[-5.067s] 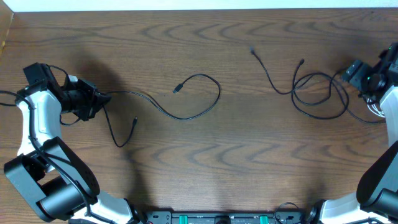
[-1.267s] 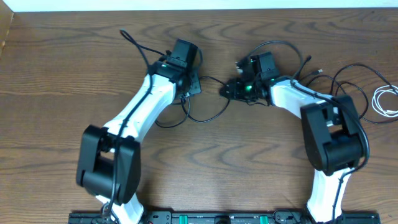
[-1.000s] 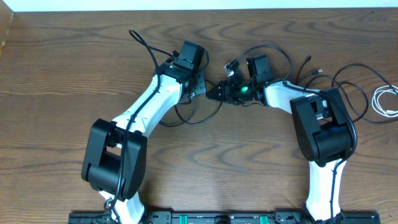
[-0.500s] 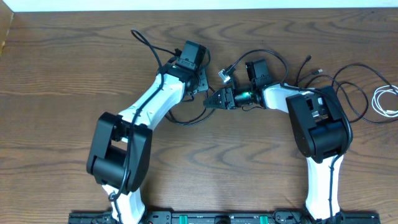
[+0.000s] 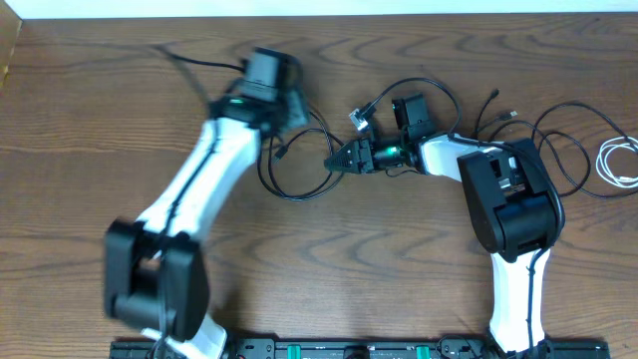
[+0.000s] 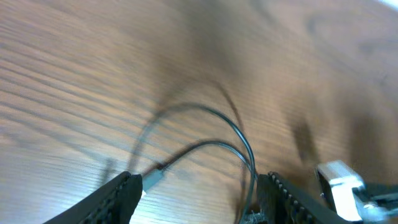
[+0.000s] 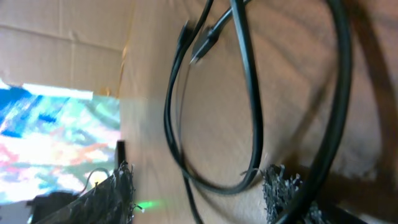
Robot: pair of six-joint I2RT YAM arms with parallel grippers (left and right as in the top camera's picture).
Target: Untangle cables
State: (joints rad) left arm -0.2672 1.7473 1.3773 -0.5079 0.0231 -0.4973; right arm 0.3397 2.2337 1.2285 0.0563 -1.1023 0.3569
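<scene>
Two arms, one white cable, several black cables

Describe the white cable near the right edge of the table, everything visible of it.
The white cable is a thin, smooth-looking cord wound into a few narrow, elongated loops. It lies flat on the wooden table near its right edge, and the frame cuts off its far side. No plug end can be made out. Nothing holds it. Loops of black cables lie just to its left; whether they touch it cannot be told. Only the overhead view shows it.
</scene>
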